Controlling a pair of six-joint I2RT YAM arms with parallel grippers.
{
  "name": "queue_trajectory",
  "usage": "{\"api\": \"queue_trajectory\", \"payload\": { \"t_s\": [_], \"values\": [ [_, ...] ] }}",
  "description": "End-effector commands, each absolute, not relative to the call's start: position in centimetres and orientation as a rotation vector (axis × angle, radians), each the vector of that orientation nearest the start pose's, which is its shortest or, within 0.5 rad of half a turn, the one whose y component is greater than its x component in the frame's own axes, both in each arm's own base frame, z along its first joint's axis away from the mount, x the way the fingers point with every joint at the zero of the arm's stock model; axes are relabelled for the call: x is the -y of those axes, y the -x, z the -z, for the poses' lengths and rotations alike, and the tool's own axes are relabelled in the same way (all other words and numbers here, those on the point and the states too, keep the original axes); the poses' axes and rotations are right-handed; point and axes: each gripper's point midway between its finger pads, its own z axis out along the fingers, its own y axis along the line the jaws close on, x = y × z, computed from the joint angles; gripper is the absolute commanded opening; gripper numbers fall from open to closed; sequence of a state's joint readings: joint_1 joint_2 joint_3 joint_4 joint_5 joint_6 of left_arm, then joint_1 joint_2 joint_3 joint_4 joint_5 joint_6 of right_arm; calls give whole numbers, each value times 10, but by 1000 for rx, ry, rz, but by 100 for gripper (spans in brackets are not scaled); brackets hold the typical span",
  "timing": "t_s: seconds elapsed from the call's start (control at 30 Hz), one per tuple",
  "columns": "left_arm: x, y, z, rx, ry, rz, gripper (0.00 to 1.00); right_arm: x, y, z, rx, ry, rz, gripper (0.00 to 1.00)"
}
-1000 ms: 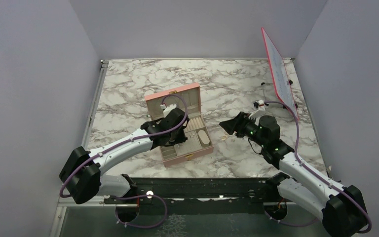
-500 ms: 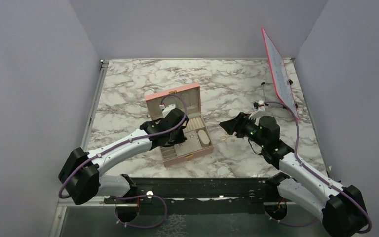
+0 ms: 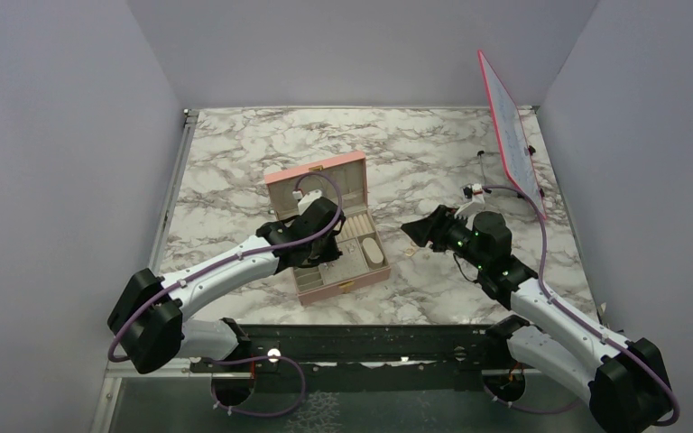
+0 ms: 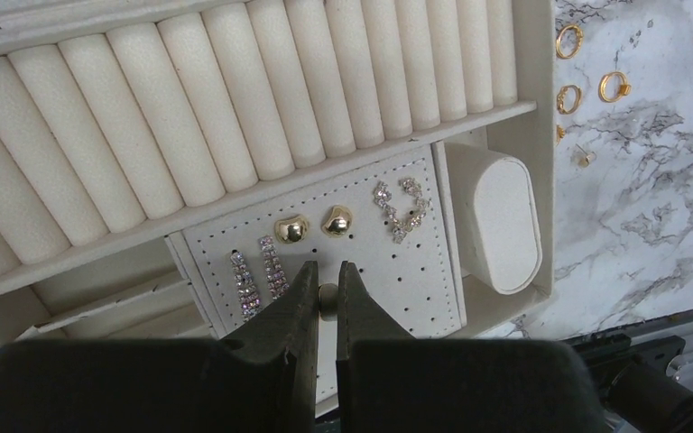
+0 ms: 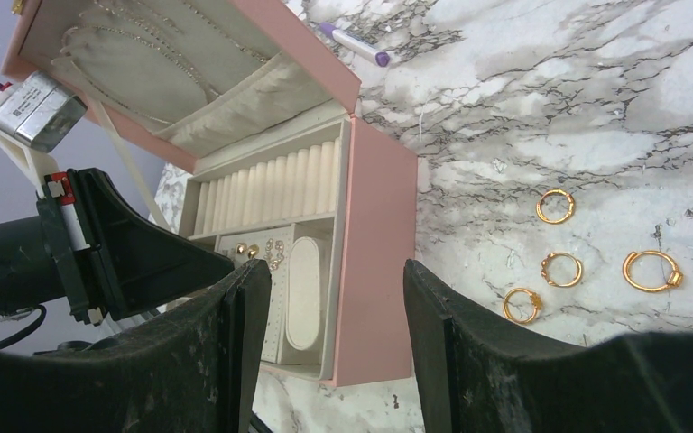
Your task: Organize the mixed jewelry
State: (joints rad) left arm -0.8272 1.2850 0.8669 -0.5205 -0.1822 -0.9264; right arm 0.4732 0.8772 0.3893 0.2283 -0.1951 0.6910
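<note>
The pink box (image 3: 361, 167) stands open mid-table. My left gripper (image 4: 327, 272) hangs over its perforated earring panel (image 4: 420, 271), shut on a small round pale earring (image 4: 328, 300). On the panel sit two gold studs (image 4: 291, 229), a crystal drop pair (image 4: 257, 275) and a crystal cluster (image 4: 400, 206). Several gold rings (image 5: 555, 206) lie loose on the marble right of the box, also seen as rings (image 4: 568, 97) in the left wrist view. My right gripper (image 5: 334, 271) stands open just right of the box (image 5: 383, 262), holding nothing; the rings lie below its fingers.
A row of cream ring rolls (image 4: 235, 99) and an oval cushion (image 4: 502, 225) fill the rest of the box. A white pen with a purple cap (image 5: 354, 43) lies behind the lid. A pink-edged board (image 3: 510, 126) leans on the right wall.
</note>
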Motion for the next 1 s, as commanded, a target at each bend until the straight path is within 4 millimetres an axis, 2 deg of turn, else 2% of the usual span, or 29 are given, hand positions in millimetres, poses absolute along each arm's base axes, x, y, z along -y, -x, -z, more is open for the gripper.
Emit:
{"api": "queue_trajectory", "payload": {
  "t_s": [0.0, 0.1, 0.4, 0.67, 0.73, 0.97],
  "values": [
    [245, -218, -107, -2539, 192, 537, 0, -195, -257, -152, -1966, -79, -943, 60],
    [244, -219, -108, -2528, 199, 529, 0, -195, -257, -152, -1967, -79, -942, 60],
    [238, -216, -91, -2566, 207, 478, 0, -195, -257, -151, -1967, -77, -938, 60],
    [238, -216, -89, -2571, 192, 469, 0, -194, -257, -151, -1967, -77, -934, 60],
    [239, -215, -89, -2578, 187, 478, 3, -194, -257, -150, -1968, -77, -932, 60],
    [240, -212, -96, -2578, 190, 499, 25, -194, -257, -151, -1970, -80, -929, 60]
  ]
}}
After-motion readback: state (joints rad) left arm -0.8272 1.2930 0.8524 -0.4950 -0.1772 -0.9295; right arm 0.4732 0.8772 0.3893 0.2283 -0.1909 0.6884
